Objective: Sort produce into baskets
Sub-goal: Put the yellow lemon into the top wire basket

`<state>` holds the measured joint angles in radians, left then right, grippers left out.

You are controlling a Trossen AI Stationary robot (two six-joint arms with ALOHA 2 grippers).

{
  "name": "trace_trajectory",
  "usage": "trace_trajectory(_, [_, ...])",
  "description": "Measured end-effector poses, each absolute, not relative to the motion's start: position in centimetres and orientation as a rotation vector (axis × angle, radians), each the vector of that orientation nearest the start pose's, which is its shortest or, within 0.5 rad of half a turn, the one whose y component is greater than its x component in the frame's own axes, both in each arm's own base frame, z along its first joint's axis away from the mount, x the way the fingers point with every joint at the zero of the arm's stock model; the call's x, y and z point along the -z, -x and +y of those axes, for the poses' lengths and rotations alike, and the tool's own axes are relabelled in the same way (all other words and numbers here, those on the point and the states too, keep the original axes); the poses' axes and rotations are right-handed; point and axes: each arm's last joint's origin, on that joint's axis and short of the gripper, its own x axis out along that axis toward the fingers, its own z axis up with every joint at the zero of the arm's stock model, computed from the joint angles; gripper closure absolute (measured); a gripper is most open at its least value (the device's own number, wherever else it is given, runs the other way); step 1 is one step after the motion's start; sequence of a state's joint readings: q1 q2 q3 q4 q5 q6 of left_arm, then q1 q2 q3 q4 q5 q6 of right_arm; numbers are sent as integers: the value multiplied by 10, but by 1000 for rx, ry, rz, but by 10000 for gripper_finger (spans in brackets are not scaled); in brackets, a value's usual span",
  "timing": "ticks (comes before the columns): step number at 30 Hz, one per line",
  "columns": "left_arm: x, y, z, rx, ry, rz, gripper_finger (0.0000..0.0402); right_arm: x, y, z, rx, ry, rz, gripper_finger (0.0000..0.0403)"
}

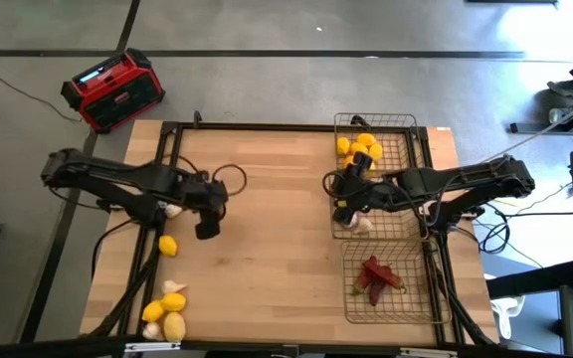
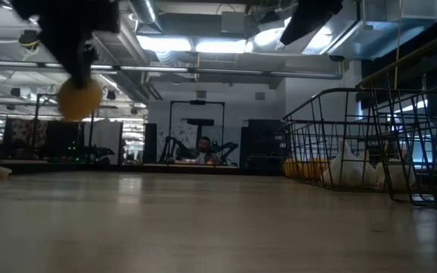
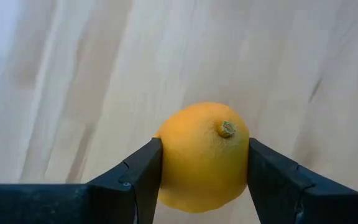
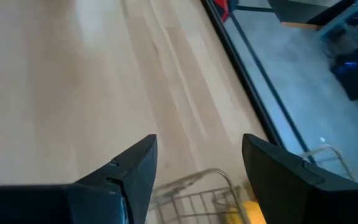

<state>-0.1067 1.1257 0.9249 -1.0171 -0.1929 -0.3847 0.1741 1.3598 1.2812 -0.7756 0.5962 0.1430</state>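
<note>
A wooden table framed by black rails is shown from above. The left gripper is closed on an orange, which is clamped between the two dark fingers with its stem end facing the camera; in the low view the fruit is seen lifted clear of the tabletop. In the high view this gripper is placed over the left half of the table, toward its middle.

The right gripper is held over the left edge of the far wire basket, with its jaws parted and nothing between them.

Two wire baskets are ranged along the right side of the table. Several lemons are contained in the far basket. White garlic bulbs are seen in the far basket, partly hidden by the right arm. Dark red chili peppers are contained in the near basket.

Unsorted produce is left on the left side of the table: a single lemon near the left arm, a garlic bulb just beneath that arm, and a cluster of lemons and garlic at the near left corner.

A red-and-black radio is set on the floor beyond the far left corner.
</note>
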Motion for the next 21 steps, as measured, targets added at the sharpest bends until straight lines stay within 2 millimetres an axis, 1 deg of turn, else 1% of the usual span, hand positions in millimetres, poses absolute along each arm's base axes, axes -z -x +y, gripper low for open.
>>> trace_trajectory(4, [-279, -192, -13, -272, 156, 961, 208, -333, -279, 34, 399, 168, 741, 171])
trace_trajectory(8, [-292, -197, -14, -232, 142, 815, 208, -326, -292, 38, 319, 156, 731, 166])
trace_trajectory(11, [-297, -202, -14, -210, 125, 743, 208, -320, -304, 41, 283, 164, 714, 146])
trace_trajectory(16, [-305, -210, -15, -178, 92, 634, 208, -315, -325, 43, 296, 204, 628, 97])
trace_trajectory(21, [-315, -217, -16, -153, 59, 517, 208, -313, -342, 42, 245, 235, 545, 76])
